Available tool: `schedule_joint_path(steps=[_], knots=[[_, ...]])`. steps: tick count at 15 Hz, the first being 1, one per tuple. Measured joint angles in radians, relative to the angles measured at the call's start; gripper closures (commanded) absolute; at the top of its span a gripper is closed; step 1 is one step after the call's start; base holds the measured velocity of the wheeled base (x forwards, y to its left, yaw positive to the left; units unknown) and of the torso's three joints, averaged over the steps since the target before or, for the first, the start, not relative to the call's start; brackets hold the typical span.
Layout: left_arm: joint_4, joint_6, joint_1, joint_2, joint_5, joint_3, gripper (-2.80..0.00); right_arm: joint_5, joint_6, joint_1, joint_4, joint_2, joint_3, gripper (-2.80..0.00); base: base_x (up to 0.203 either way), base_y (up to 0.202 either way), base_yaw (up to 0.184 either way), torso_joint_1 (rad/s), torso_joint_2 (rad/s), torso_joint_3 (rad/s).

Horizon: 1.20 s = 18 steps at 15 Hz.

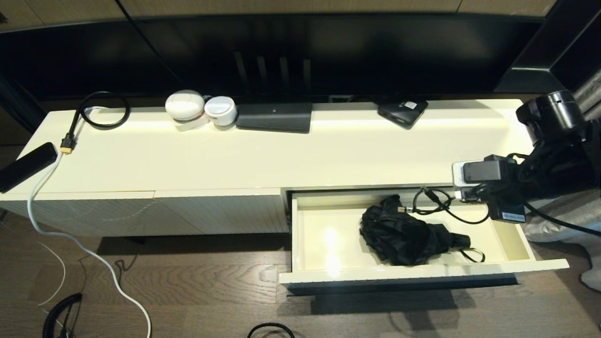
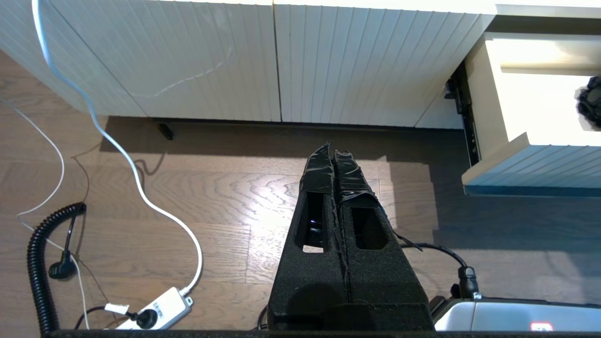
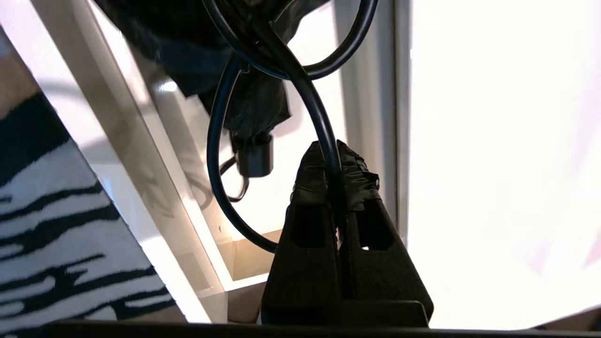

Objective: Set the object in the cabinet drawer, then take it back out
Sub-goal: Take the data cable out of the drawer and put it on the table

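Note:
The cabinet drawer (image 1: 324, 274) stands pulled out at the cabinet's right end, and its ribbed front also shows in the left wrist view (image 2: 530, 162). A folded black umbrella (image 1: 404, 232) lies inside it. My right gripper (image 3: 334, 150) is shut on a thin black looped cable (image 3: 216, 155), which it holds above the drawer's back right part. In the head view the cable (image 1: 436, 204) hangs off the right gripper (image 1: 462, 195) above the drawer's cream floor. My left gripper (image 2: 332, 152) is shut and holds nothing, parked low above the wooden floor in front of the ribbed panels.
On the cabinet top (image 1: 305, 150) are two white round devices (image 1: 185, 105), a black box (image 1: 274, 117), a small black box (image 1: 403, 111), a coiled black cable (image 1: 101, 110) and a dark remote (image 1: 23, 166). A white cord (image 2: 141, 188), a power strip (image 2: 155, 310) and a coiled black cord (image 2: 37, 263) lie on the floor.

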Motion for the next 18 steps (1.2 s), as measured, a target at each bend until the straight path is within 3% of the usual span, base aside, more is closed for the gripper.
schedule_joint_path(steps=[5,9,12,18], knots=[[0.000,0.000,0.000,0.000,0.000,0.000,0.00,-0.109,0.087,0.123,-0.052,-0.056,-0.033,0.00,0.000,0.000,0.000,0.000,0.00,0.000],[0.000,0.000,0.000,0.000,0.000,0.000,0.00,-0.175,0.122,0.203,-0.250,0.044,-0.111,0.00,0.000,0.000,0.000,0.000,0.00,0.000],[0.000,0.000,0.000,0.000,0.000,0.000,0.00,-0.263,0.148,0.244,-0.294,0.151,-0.209,0.00,0.000,0.000,0.000,0.000,0.00,0.000],[0.000,0.000,0.001,0.000,0.000,0.000,0.00,-0.280,0.170,0.301,-0.415,0.332,-0.314,0.00,0.000,0.000,0.000,0.000,0.00,0.000]])
